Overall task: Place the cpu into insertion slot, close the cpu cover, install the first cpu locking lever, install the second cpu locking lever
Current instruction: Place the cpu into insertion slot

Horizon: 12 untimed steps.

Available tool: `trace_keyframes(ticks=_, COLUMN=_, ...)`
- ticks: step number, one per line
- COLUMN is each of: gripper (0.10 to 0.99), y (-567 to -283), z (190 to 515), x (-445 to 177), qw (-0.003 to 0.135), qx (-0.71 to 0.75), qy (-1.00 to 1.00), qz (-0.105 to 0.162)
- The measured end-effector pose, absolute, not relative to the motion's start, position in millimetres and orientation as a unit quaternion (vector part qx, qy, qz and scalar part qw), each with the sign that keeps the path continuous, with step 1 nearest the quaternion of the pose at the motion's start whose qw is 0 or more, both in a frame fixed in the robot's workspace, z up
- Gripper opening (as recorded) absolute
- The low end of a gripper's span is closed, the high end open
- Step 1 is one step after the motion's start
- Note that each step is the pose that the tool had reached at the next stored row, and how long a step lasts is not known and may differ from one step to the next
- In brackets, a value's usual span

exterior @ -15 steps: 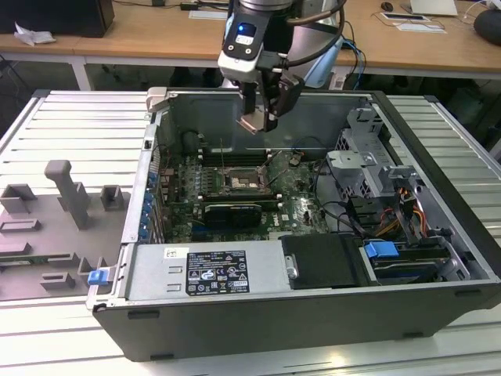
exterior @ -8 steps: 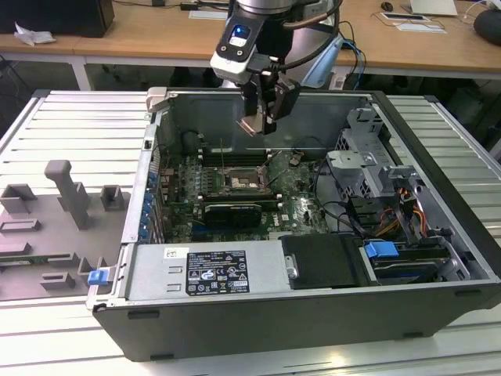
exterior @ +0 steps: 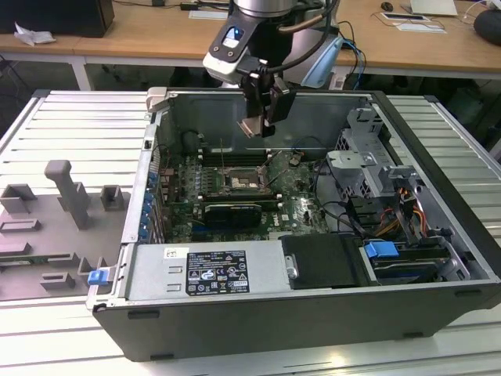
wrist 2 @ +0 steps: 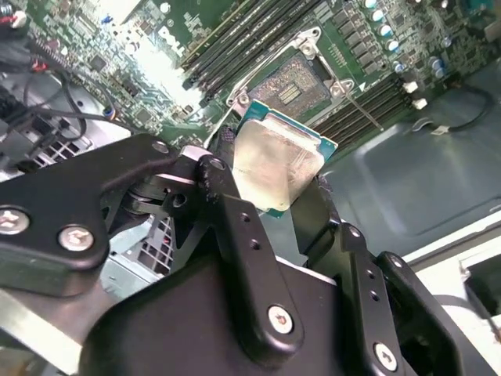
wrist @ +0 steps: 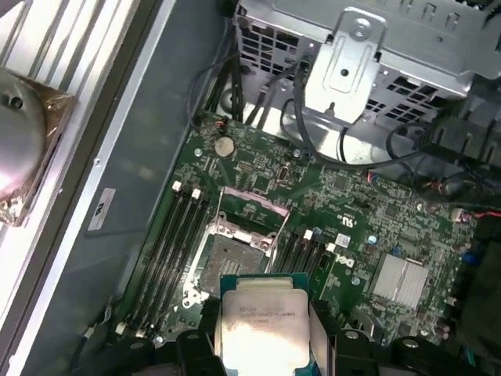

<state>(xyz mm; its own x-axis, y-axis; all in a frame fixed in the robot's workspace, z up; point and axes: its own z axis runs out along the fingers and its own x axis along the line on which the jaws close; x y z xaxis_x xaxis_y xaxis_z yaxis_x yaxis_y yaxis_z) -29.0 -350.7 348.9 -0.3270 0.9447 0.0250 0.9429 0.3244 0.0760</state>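
The tool (exterior: 262,117) is set wide on the cpu (exterior: 252,128). Its two black fingers (wrist 2: 235,211) press opposite edges of the chip, so the silvery top faces up toward both wrist cameras. I judge the edge grip is meant to keep the fingers off the chip's faces and let it settle flat. In the exterior view the tool hangs in the upper middle of the frame, above the open computer case (exterior: 313,321) and well clear of the board inside it.

In the first wrist view the cpu (wrist: 262,329) sits just short of the insertion slot (wrist: 227,258) rather than squarely over it, with air between the two. The slot (exterior: 241,184) lies near the centre of the exterior view, a dark square recess with nothing in it. The cpu cover (wrist: 253,200) appears to be swung up off the slot on its hinge, though the thin frame is hard to make out. That would leave the recess open from above.

The case lies on its side on the ribbed metal table (exterior: 70,125) with its open side up. Inside are the green motherboard (exterior: 301,207), with long memory slots (wrist: 176,243) beside the socket. A labelled power supply (exterior: 203,270) runs along the near wall, and a metal drive cage (exterior: 368,164) stands at the exterior view's right. Grey fixture blocks (exterior: 66,192) stand on the table at the exterior view's left, apart from the case.
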Motion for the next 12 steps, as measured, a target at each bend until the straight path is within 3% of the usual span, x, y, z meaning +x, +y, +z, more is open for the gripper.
trace_keyframes(ticks=12, gripper=0.533, y=-351, z=333, x=-29, qw=0.015, qx=0.685, qy=0.728, qz=0.035)
